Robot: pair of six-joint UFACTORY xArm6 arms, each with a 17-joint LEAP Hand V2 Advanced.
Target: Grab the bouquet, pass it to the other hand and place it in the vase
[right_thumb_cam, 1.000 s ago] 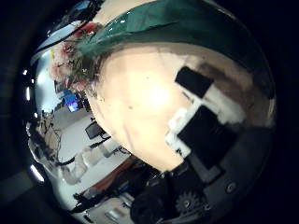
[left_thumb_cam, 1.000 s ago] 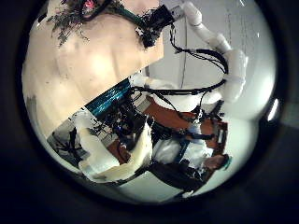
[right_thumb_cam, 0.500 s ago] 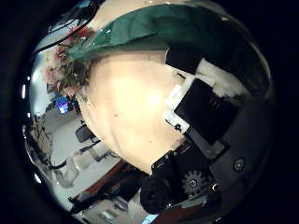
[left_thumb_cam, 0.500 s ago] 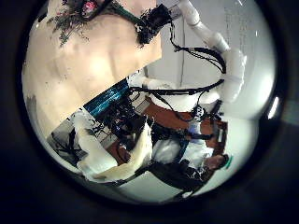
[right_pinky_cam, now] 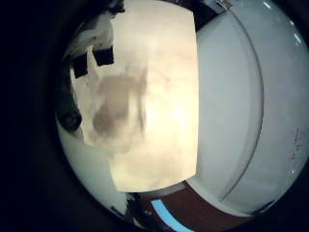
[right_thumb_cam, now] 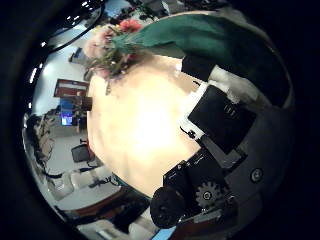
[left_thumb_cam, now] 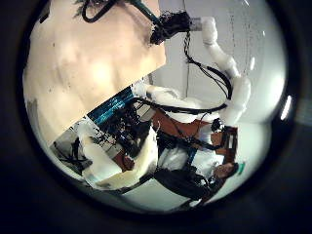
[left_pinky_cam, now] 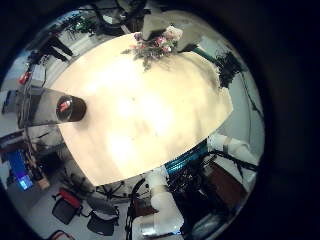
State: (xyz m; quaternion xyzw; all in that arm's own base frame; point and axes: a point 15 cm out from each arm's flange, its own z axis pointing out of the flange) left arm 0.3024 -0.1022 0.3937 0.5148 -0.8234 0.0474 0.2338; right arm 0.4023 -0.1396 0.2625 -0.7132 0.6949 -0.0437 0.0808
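A pale table (left_pinky_cam: 150,110) holds a dark vase (left_pinky_cam: 70,108) standing upright near one edge. Well apart from it, the bouquet (left_pinky_cam: 152,42) of pink flowers, in a green wrap (right_thumb_cam: 190,35), is clasped by the right hand (right_thumb_cam: 215,120), fingers curled around it. I cannot tell the left hand's finger position. No writing is readable.

The right robot hand (right_thumb_cam: 215,130) has its fingers curled round a stem.

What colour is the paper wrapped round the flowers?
Dark green, on the bouquet. It shows best in the right thumb side palm view.
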